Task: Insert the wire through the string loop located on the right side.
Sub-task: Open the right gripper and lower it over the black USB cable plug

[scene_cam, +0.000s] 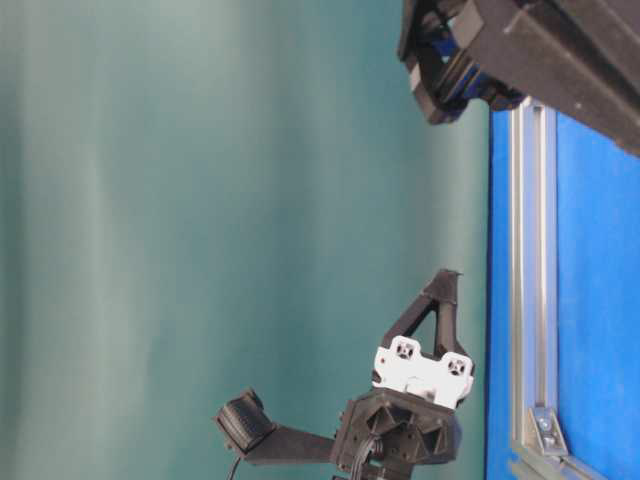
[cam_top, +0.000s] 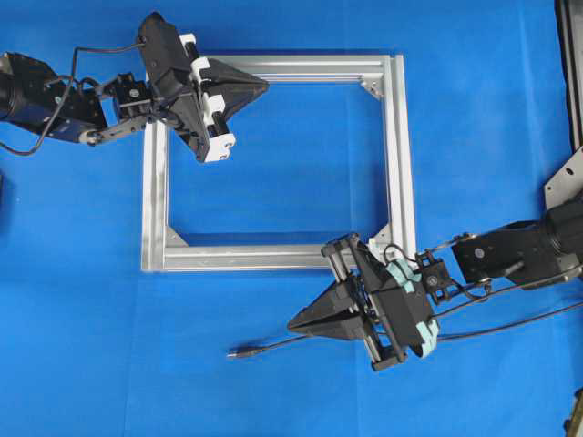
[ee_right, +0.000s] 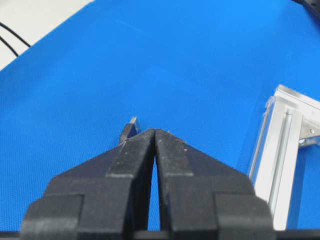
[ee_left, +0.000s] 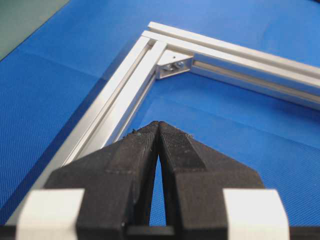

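Left gripper (cam_top: 264,86) clenched, empty, over frame (cam_top: 399,155) at 11 o'clock | right gripper (cam_top: 293,324) clenched, empty, hovering at 5 o'clock | wire (cam_top: 273,346) flat on blue mat (cam_top: 91,346), plug tip at 6 o'clock, just beside right fingertips (ee_right: 150,137) | string loop indiscernible.

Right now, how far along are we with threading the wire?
Nothing looks done yet. The wire lies loose on the blue mat, plug tip just beyond the shut, empty right gripper. The left gripper is shut over the aluminium frame. Still left: grasping and threading; I cannot make out the string loop.
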### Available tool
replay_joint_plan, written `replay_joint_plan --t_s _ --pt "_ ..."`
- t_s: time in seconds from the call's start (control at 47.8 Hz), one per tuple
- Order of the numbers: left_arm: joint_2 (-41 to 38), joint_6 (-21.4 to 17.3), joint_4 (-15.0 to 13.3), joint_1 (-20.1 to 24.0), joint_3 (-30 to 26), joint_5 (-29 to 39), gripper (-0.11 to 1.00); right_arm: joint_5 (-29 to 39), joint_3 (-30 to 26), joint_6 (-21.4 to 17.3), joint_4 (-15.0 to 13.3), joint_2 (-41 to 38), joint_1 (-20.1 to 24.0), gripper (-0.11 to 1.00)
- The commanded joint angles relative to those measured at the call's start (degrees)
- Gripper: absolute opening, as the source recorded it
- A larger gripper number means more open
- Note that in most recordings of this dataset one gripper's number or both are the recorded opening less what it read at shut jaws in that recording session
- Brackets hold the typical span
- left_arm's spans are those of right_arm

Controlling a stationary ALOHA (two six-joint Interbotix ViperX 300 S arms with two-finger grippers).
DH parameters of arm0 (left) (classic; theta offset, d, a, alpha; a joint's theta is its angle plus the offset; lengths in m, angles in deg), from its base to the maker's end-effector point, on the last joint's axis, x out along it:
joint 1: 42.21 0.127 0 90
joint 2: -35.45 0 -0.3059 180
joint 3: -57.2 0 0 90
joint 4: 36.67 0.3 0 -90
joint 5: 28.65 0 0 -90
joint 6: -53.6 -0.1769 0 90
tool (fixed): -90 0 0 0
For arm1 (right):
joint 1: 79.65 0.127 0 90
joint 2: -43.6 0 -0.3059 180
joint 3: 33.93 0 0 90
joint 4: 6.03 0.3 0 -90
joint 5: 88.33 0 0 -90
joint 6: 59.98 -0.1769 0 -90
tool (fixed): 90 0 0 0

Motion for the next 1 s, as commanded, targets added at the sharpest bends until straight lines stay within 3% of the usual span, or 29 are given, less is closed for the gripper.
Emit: replay_joint_plan --t_s 0.0,0.126,0.544,0.69,0.921,0.983 --pt "2.4 -0.4 1.2 -0.2 -0.8 -0.3 0.0 -0.2 -0.8 -0.3 0.0 2.1 1.1 0.0" --pt "2.4 -0.4 1.3 -0.3 -0.6 -0.3 0.0 1.6 -1.1 -0.4 0.0 2.3 1.5 -0.06" --pt "2.6 -0.4 1.3 -0.2 0.1 -0.3 0.0 2.5 -1.2 -4.0 0.0 2.3 1.9 -0.03" --pt "2.7 -0.4 1.3 -0.2 0.1 -0.3 0.0 3.1 -1.2 -4.2 0.3 2.3 1.9 0.18" --pt "2.6 -0.4 1.3 -0.2 0.1 -0.3 0.0 4.3 -1.2 -4.1 1.5 2.3 1.9 0.84" --pt "2.6 -0.4 1.3 -0.3 0.1 -0.3 0.0 4.6 -1.4 -4.1 1.6 2.3 1.9 0.86"
